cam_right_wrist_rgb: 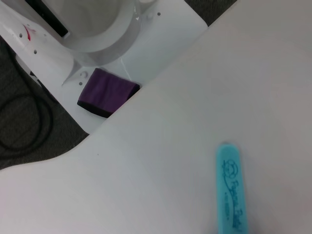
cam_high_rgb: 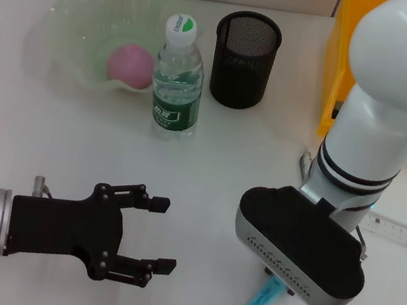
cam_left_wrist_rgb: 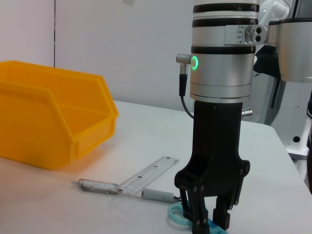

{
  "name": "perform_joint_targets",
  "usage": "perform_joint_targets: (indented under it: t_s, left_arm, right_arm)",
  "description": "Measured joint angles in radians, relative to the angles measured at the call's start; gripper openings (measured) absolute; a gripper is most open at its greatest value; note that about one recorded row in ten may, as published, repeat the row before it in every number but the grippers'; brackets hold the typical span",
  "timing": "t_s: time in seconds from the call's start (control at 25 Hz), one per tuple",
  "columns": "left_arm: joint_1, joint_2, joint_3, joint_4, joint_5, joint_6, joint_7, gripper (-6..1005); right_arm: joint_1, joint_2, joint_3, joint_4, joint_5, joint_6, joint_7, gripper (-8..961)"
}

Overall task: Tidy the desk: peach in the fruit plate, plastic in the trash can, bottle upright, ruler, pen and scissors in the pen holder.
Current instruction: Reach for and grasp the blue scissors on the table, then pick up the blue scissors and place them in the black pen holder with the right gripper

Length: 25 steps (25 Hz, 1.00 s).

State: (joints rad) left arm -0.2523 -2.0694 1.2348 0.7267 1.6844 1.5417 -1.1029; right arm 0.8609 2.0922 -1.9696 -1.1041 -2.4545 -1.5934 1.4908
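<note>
On the right gripper (cam_left_wrist_rgb: 210, 224): points straight down at the near-right part of the desk (cam_high_rgb: 227, 148), with its tips right at the surface. Stands with the two black fingers (cam_left_wrist_rgb: 197, 219) only a little apart, one on each side of the scissors (cam_left_wrist_rgb: 176, 214). Cannot tell if the pads already press on them. In the head view, shows only the wrist from above, with the fingers hidden under it.

On the scissors: lie flat on the desk, with the turquoise sheath sticking out toward the near edge and one blue loop visible beside the fingers.

On the left gripper (cam_high_rgb: 163, 235): hangs over the near-left part of the desk, lying sideways with the fingers pointing to the right. Stands wide open and holds nothing.

On the pen (cam_left_wrist_rgb: 97, 185) and the ruler (cam_left_wrist_rgb: 146, 175): lie on the desk just beyond the right gripper, the ruler crossing over the pen, both near the trash can (cam_left_wrist_rgb: 53, 117).

On the peach (cam_high_rgb: 131, 64): sits inside the fruit plate (cam_high_rgb: 70, 15) at the far left.

On the bottle (cam_high_rgb: 178, 79): stands upright just in front of the plate's rim, cap on top.

On the pen holder (cam_high_rgb: 246, 51): stands upright just beside the bottle, between it and the trash can.
</note>
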Motion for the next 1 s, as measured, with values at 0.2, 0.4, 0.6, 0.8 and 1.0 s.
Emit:
perform_joint_targets:
  t_s: [0.2, 0.4, 0.6, 0.8, 1.0]
  left_arm:
    - [0.001, 0.0, -0.002, 0.0, 0.0, 0.0, 0.0, 832]
    - [0.0, 0.001, -0.002, 0.0, 0.0, 0.0, 0.0, 786]
    - [-0.001, 0.002, -0.01, 0.0, -0.005, 0.001, -0.006, 740]
    - [-0.002, 0.0, -0.014, 0.0, -0.007, 0.004, -0.039, 736]
    - [0.001, -0.001, -0.014, 0.0, -0.018, 0.007, -0.047, 747]
  right_arm:
    - [0.003, 0.0, -0.002, 0.005, 0.0, 0.007, 0.0, 303]
    - [0.005, 0.0, 0.009, 0.004, 0.005, 0.001, 0.002, 264]
    - [0.006, 0.0, 0.043, -0.02, -0.001, -0.003, 0.022, 237]
    - [0.006, -0.005, 0.157, -0.093, -0.046, -0.005, 0.033, 232]
    - [0.004, -0.009, 0.272, -0.191, -0.125, -0.003, 0.042, 232]
